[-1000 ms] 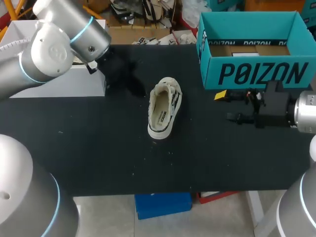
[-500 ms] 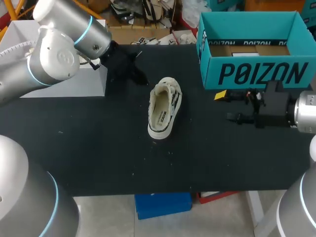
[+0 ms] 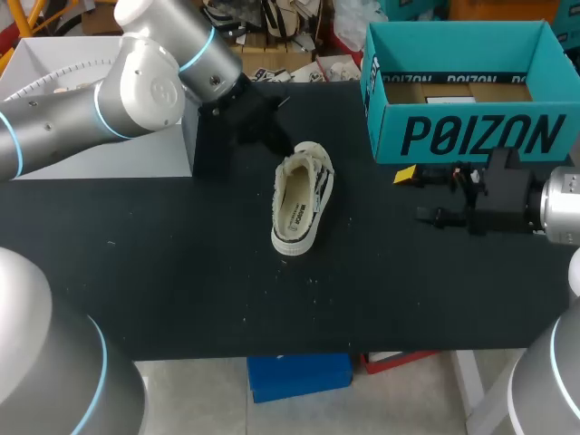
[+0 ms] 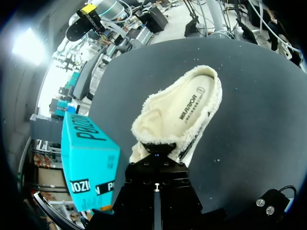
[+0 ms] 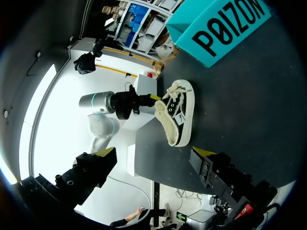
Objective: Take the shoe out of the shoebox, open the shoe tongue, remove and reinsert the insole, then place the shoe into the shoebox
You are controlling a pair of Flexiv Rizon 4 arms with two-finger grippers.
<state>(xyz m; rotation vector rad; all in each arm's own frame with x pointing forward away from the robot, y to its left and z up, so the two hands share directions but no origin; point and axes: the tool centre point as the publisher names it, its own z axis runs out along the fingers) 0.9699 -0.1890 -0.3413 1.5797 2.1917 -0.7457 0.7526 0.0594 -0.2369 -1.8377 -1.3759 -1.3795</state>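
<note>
Closing on the shoe (image 3: 303, 199) — left end effector (image 3: 281, 141); right arm (image 3: 512, 192) unmoved.

In the left wrist view, the left gripper (image 4: 157, 152) is covering the toe end of the shoe (image 4: 184, 108) with its own black housing (laces included). The shoebox (image 4: 88, 163) is standing at the left, clear of the dark rim. From the head view, that gripper is blending into the black table (image 3: 181, 272) at the shoe's 11 o'clock.
</note>
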